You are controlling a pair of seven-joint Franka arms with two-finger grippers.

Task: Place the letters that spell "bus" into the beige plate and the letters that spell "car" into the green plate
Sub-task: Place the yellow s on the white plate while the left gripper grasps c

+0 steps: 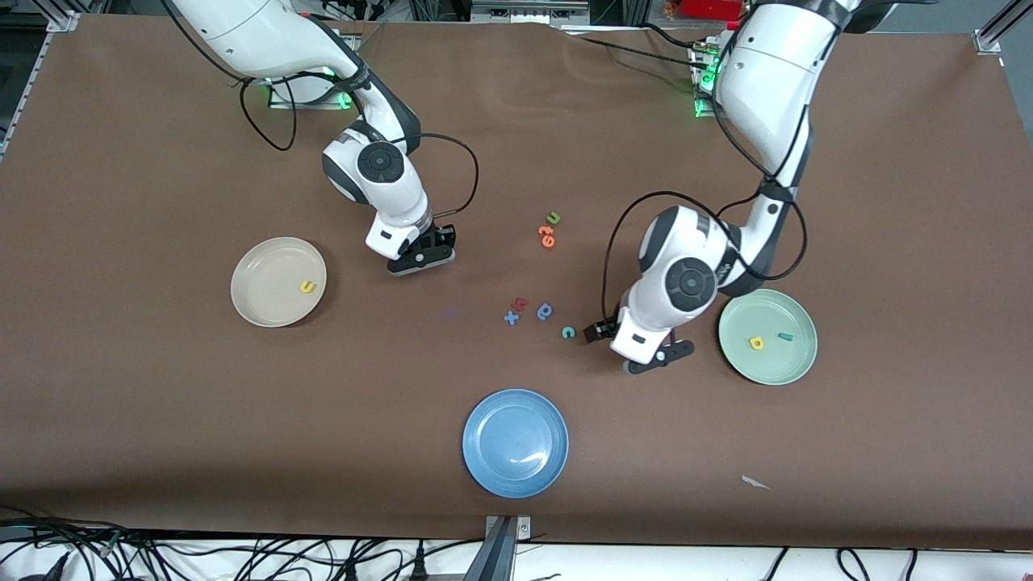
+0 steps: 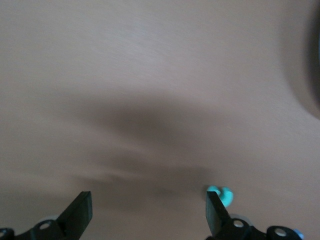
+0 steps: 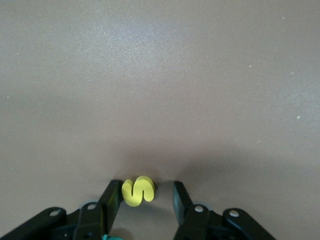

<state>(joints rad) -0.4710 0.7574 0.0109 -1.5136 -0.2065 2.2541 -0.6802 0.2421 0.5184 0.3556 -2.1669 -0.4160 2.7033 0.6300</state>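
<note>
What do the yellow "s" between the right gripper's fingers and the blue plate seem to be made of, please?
Yellow "s": probably matte foam; thick, soft-edged, no shine. Blue plate: likely glossy plastic or glazed ceramic; a white glint sits in its basin.

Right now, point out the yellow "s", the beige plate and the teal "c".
yellow "s" [image 3: 137, 191]: right wrist view, middle of the letter's face.
beige plate [image 1: 257, 274]: front view, bare part of its floor, beside the yellow "u".
teal "c" [image 1: 568, 332]: front view, on the letter's curve.
</note>
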